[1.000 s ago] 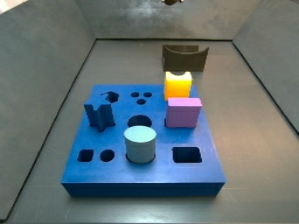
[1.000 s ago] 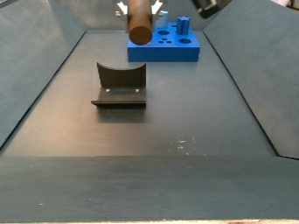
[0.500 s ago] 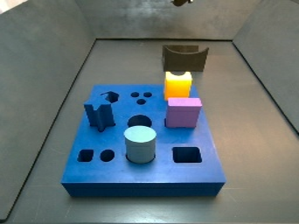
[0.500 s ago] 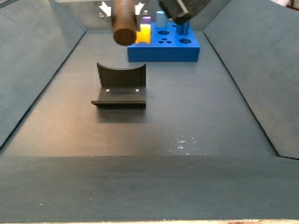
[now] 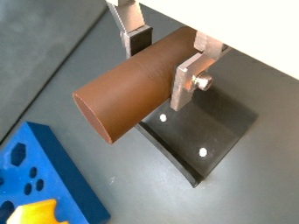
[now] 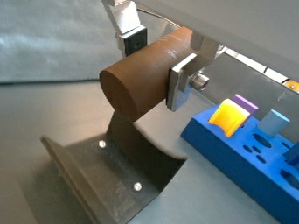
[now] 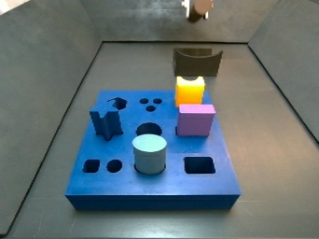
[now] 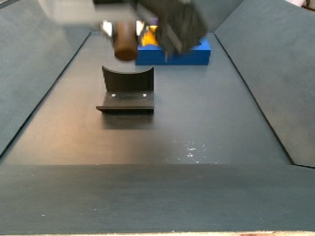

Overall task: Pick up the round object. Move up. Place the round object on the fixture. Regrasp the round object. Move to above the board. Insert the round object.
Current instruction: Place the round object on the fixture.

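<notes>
Peg (image 5: 131,93), the reddish-brown cylinder, is the piece held in the air; going by size, though, the blue board (image 7: 156,149) comes first, lying on the dark floor with its round, square and other holes, a pale teal cylinder (image 7: 149,153), a pink block (image 7: 196,119) and a yellow piece (image 7: 189,90) standing in it. Beyond the board's far end in a side view stands the dark fixture (image 7: 197,62), its curved notch facing up. Both wrist views show the fixture (image 6: 128,164) below the peg, clearly apart from it. The peg lies tilted, its long axis crosswise to the fingers and one flat end showing round and bare. The gripper (image 5: 163,59) holds it, silver fingers (image 5: 187,80) pressed on opposite sides of the peg.
</notes>
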You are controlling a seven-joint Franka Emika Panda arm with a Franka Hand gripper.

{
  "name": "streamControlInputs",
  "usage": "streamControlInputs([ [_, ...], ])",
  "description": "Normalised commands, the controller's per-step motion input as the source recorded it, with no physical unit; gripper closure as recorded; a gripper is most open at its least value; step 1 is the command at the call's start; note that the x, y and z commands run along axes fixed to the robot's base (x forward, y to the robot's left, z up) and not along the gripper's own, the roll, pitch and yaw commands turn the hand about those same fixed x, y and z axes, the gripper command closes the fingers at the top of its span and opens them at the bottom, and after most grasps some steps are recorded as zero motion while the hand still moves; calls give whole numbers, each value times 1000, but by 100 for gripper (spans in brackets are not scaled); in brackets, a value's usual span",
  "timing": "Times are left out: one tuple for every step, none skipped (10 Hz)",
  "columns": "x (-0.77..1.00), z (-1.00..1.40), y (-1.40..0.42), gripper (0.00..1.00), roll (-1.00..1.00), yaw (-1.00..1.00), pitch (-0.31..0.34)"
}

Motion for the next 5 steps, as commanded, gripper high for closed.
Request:
streamControlInputs([
  [154, -1000, 89, 100, -1000, -140, 62],
  [169, -1000, 107, 100, -1000, -147, 82],
  [176, -1000, 114, 100, -1000, -150, 92],
  [195, -1000, 123, 100, -1000, -162, 110],
  [197, -961, 126, 100, -1000, -176, 118],
])
